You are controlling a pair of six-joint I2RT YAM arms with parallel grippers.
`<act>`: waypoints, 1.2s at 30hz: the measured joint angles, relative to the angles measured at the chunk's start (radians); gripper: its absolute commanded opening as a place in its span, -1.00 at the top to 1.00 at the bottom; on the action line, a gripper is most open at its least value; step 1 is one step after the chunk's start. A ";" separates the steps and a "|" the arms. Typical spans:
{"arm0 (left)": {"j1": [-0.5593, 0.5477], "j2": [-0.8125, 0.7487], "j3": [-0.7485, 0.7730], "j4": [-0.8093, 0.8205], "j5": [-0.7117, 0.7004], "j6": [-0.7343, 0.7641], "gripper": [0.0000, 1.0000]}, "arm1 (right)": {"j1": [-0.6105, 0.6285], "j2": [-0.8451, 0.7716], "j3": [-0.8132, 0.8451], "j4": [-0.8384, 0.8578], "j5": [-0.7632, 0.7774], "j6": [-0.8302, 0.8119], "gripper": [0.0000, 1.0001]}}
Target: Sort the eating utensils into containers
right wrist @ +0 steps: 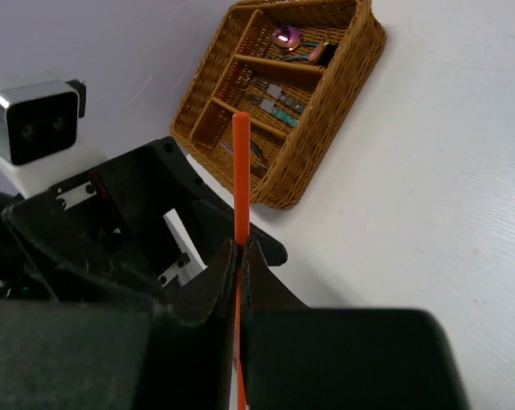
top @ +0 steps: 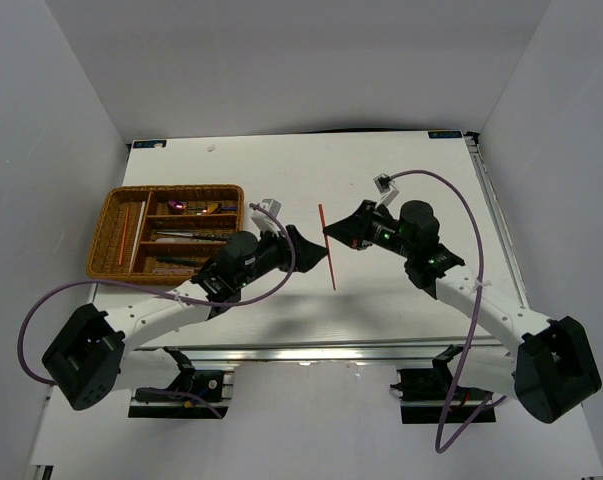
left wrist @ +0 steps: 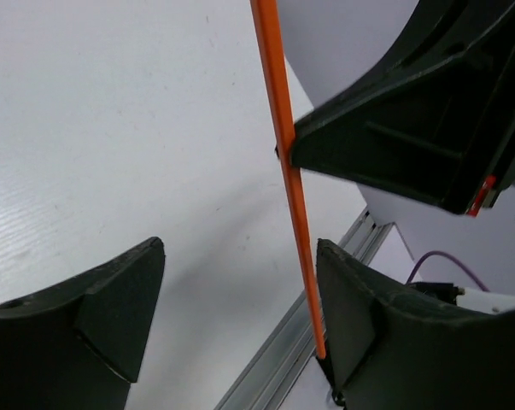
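My right gripper (top: 328, 238) is shut on a thin red chopstick (top: 326, 245) and holds it above the table, pinched near its middle in the right wrist view (right wrist: 241, 162). My left gripper (top: 314, 256) is open, its fingers (left wrist: 359, 325) on either side of the chopstick's near end (left wrist: 295, 196), which lies close to the right finger. The brown wicker tray (top: 166, 190) sits at the left. It holds a red chopstick (top: 123, 228) in its long section, and spoons (top: 196, 208), forks and dark knives in its three slots. The tray also shows in the right wrist view (right wrist: 325, 137).
The white table's metal front rail (left wrist: 274, 376) runs well in front of the left gripper. White walls enclose the table on three sides. Purple cables (top: 451, 195) loop off both arms.
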 measured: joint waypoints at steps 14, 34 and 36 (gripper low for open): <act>-0.013 0.061 0.043 0.117 0.062 -0.040 0.60 | 0.014 -0.014 -0.019 0.068 -0.035 0.040 1.00; 0.248 0.153 0.552 -0.776 -0.806 0.437 1.00 | -0.159 -0.130 -0.007 -0.148 0.040 -0.042 -0.70; 0.389 0.188 0.526 -0.793 -1.014 0.575 1.00 | -0.181 -0.179 -0.010 -0.193 0.047 -0.071 -0.70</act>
